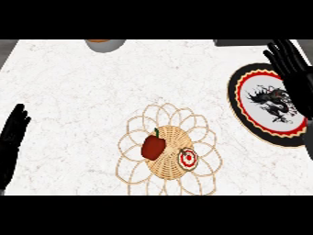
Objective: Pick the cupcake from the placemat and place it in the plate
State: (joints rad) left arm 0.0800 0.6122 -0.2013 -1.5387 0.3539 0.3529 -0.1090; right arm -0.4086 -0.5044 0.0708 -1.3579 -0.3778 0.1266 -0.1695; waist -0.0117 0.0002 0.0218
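A woven wicker placemat (167, 149) with looped edges lies at the centre front of the counter. On it sit a red apple-like fruit (153, 146) and, just right of it, a small cupcake (188, 158) with red and white rings on top. A round plate (271, 104) with a black and red rim and a dark dragon figure lies at the right. My right hand (299, 79) hovers open over the plate's right side, fingers straight and pointing away. My left hand (7, 137) rests open at the lower left edge, far from the placemat.
A grey bowl (104, 44) with something orange in it sits at the counter's far edge. A dark object (243, 42) shows at the far right edge. White marbled counter (77, 92) stretches between my left hand and the placemat.
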